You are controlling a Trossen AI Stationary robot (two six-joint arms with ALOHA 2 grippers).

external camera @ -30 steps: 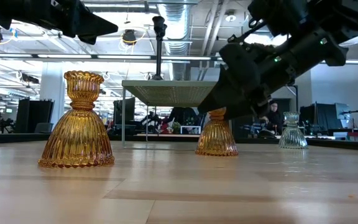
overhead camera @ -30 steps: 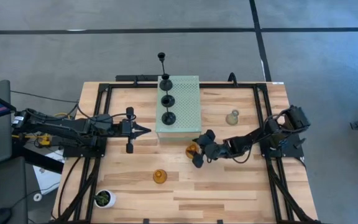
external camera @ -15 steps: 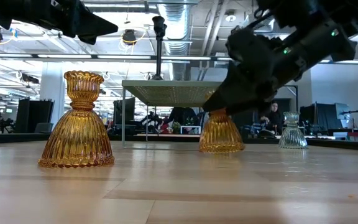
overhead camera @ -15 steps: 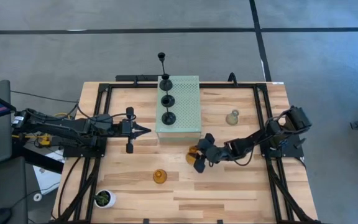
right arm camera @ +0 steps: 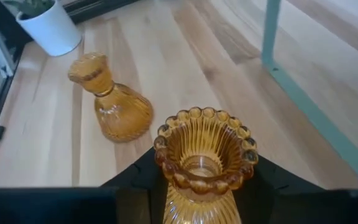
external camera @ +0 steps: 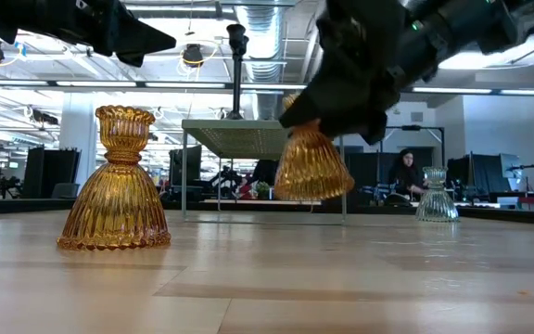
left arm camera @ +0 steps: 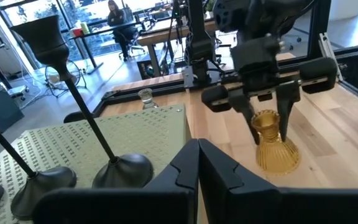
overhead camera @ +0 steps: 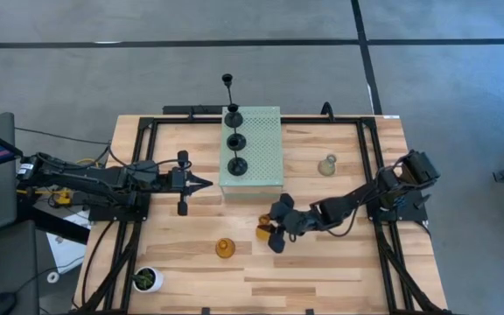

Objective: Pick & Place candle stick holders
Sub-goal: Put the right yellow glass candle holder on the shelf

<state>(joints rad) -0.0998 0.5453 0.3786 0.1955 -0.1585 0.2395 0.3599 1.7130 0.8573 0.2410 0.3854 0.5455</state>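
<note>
My right gripper [overhead camera: 271, 229] is shut on an amber candle stick holder [external camera: 311, 169], held above the table near its middle. A second amber holder [overhead camera: 225, 248] stands on its wide base nearer the front. A pale grey-green holder [overhead camera: 326, 164] stands at the right. Three black holders [overhead camera: 235, 165] stand by their round bases on the pale green perforated block [overhead camera: 261, 149]. My left gripper [overhead camera: 206, 183] is shut, level and holding nothing, beside the block's left side. My right gripper pinches the amber holder's narrow neck [left arm camera: 267, 129], just under its fluted cup, between its two fingers [left arm camera: 285, 112]. The fingers slant down from the table's right side. The holder hangs nearly upright, its flared base [external camera: 313, 190] clear of the table.
A white pot with a green plant [overhead camera: 146, 279] stands at the near left corner. The block's thin legs [right arm camera: 271, 37] stand just beyond the held holder. Black frame rails [overhead camera: 138, 175] run along the left and right sides.
My right gripper has shut on the amber holder's neck, then risen and gone toward the table's near edge and a little left. The holder, which stood on the table beside the block, is now lifted clear.
</note>
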